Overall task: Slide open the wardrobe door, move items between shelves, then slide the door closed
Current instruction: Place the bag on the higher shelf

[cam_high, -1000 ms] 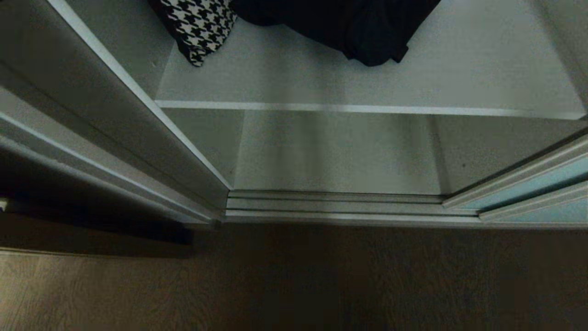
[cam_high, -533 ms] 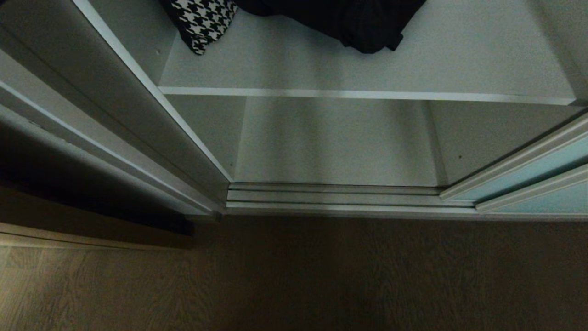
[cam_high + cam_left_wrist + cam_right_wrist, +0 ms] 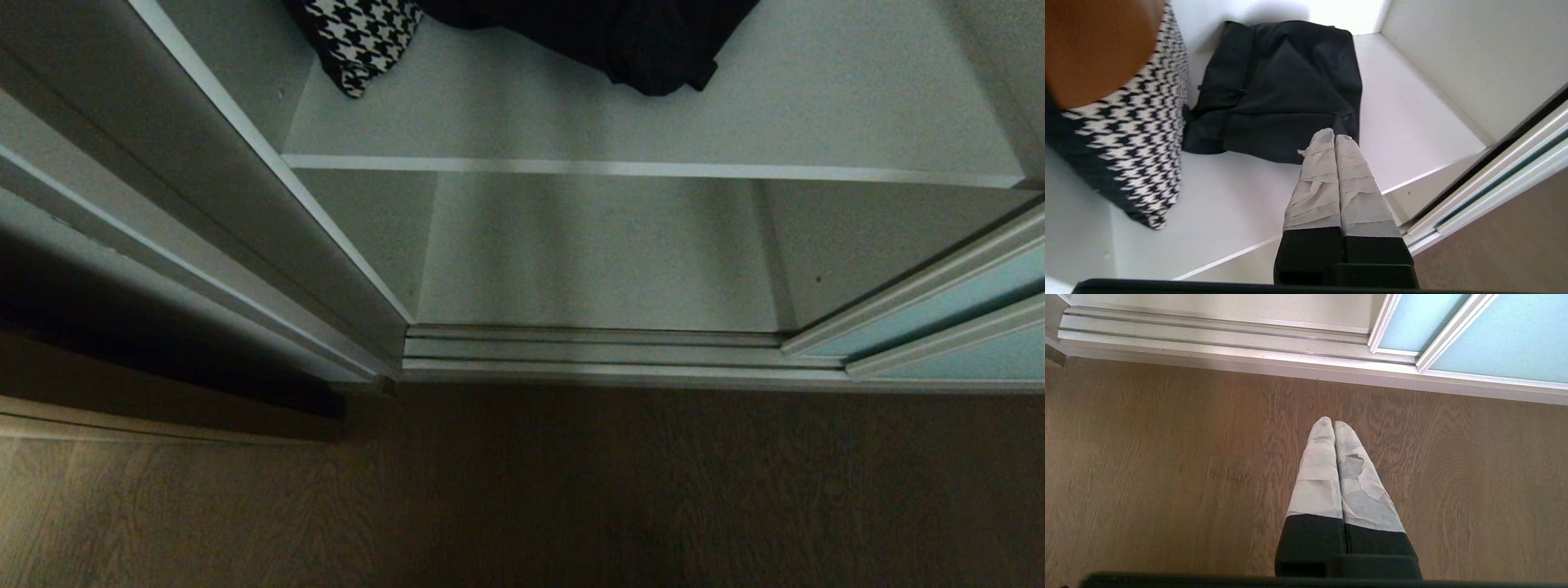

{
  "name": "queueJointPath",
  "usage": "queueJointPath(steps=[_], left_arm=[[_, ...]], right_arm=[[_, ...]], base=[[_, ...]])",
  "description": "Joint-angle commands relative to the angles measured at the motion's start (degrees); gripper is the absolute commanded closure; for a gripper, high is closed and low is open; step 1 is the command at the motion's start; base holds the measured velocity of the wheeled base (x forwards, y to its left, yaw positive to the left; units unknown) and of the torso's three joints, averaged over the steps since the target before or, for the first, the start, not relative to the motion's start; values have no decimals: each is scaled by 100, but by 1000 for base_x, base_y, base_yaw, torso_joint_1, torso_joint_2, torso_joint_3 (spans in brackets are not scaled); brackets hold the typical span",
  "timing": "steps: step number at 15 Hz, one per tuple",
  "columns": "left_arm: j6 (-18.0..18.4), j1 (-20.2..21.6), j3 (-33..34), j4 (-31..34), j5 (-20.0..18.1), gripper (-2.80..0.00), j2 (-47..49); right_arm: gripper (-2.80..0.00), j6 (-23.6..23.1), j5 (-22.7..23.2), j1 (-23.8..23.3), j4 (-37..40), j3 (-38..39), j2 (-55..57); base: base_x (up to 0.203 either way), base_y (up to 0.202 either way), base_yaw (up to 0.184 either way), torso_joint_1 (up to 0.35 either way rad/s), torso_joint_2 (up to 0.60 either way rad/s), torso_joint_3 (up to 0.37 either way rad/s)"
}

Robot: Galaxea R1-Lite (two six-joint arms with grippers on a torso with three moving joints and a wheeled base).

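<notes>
Hanging parked over the floor [image 3: 1167,477] before the track [image 3: 596,353], right gripper [image 3: 1334,424] pressed together. Hovering above the shelf [image 3: 1229,204], left gripper [image 3: 1335,138] closed and empty, likely lining up on the garment [image 3: 1282,90] beyond. Door [image 3: 947,306] slid aside, right of the shelf.

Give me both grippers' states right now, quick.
Left gripper: shut, empty, above the shelf near the black garment.
Right gripper: shut, empty, over the floor.
</notes>
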Motion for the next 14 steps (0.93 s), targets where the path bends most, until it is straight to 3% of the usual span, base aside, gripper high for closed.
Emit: queueJointPath(steps=[1, 4, 8, 9, 14], left_arm=[[29, 32, 79, -11, 26, 0, -165], [175, 458, 95, -39, 52, 0, -361], [206, 545, 81, -43, 49, 0, -376], [202, 791, 83, -47, 41, 0, -395], [154, 2950, 251, -13, -5, 0, -700]], right_arm=[[0, -2, 2, 2, 0, 0, -20], [0, -2, 2, 2, 0, 0, -20], [0, -2, 2, 2, 0, 0, -20], [0, -2, 2, 2, 0, 0, -20], [0, -2, 2, 2, 0, 0, -20]], base=[[0, 0, 0, 0, 0, 0], [0, 0, 0, 0, 0, 0], [0, 0, 0, 0, 0, 0], [0, 0, 0, 0, 0, 0], [0, 0, 0, 0, 0, 0]])
